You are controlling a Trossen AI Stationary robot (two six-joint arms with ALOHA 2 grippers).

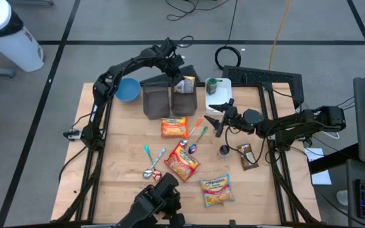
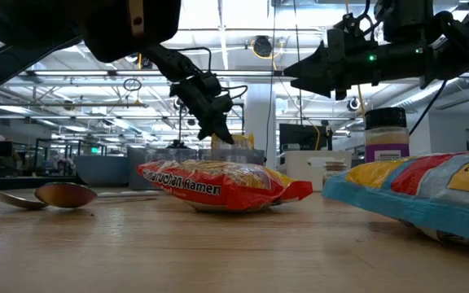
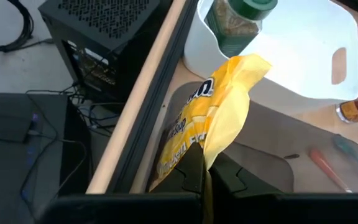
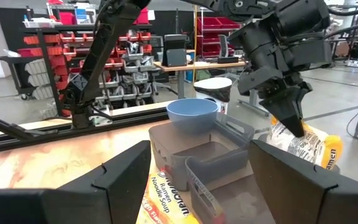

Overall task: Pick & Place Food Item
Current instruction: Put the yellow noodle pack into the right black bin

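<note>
A yellow food packet (image 3: pixel 219 106) hangs over the far end of the right-hand one of two grey bins (image 1: pixel 184 100), with my left gripper (image 1: pixel 181 75) shut on it. The right wrist view shows the same gripper (image 4: pixel 289 115) above the packet (image 4: pixel 312 148). My right gripper (image 1: pixel 219 120) stands open in the air right of the bins, holding nothing. Three ramen packets (image 1: pixel 173 126) (image 1: pixel 182 159) (image 1: pixel 217 189) lie flat on the wooden table. My left gripper pinches the yellow packet by its upper edge (image 3: pixel 209 163) between its two shut fingers. The fingers come from above, slanting down toward the right. The packet hangs below them, crumpled, over the grey bin's floor (image 3: pixel 260 146); whether its lower end rests there I cannot tell.
A white bin (image 1: pixel 224 100) holding a green-lidded jar (image 1: pixel 211 85) stands right of the grey bins, and a blue bowl (image 1: pixel 128 88) left of them. Spoons (image 1: pixel 149 166) and other utensils (image 1: pixel 195 134) lie mid-table. A small jar (image 1: pixel 224 151) and a dark packet (image 1: pixel 247 156) lie at the right.
</note>
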